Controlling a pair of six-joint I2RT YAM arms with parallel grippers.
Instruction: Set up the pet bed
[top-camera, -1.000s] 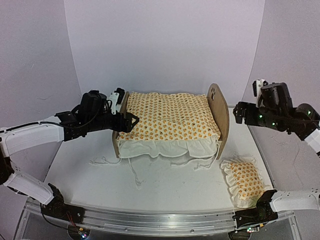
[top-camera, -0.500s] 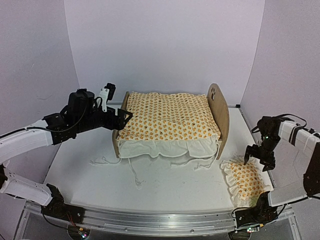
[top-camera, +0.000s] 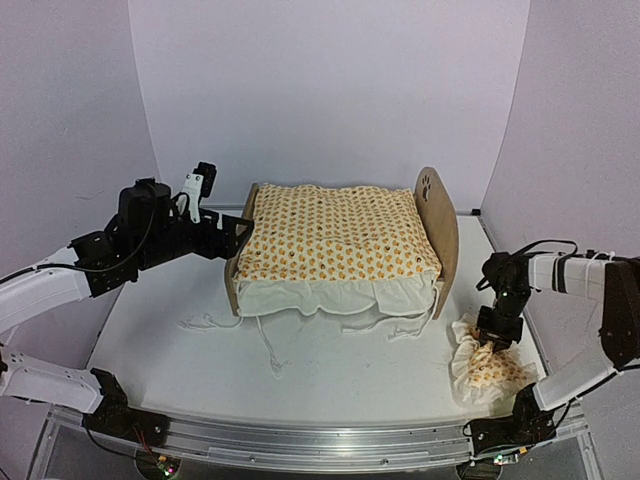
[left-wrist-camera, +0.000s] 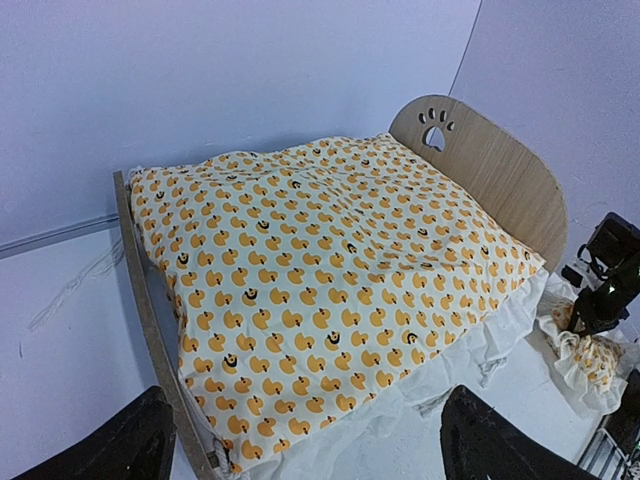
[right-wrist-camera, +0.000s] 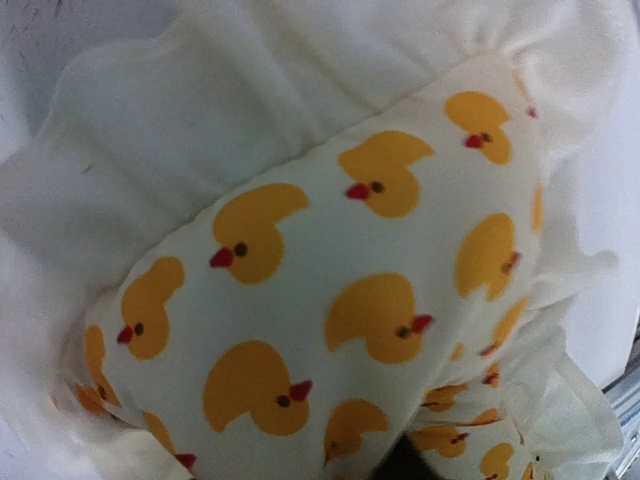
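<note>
Top external: right pincer (top-camera: 492, 335) pinching bunched pillow (top-camera: 492, 372).

White shells, black joints on left arm (top-camera: 42, 288) and right arm (top-camera: 568, 272) — looping black cables

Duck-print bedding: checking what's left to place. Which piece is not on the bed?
The small ruffled pillow, on the table right of the pet bed, beneath the right pincer. The large quilt lies spread across the bed.

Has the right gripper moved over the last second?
Yes. The right gripper has come down and toward the camera, from level with the bed's paw-print end board onto the pillow beside it.
</note>
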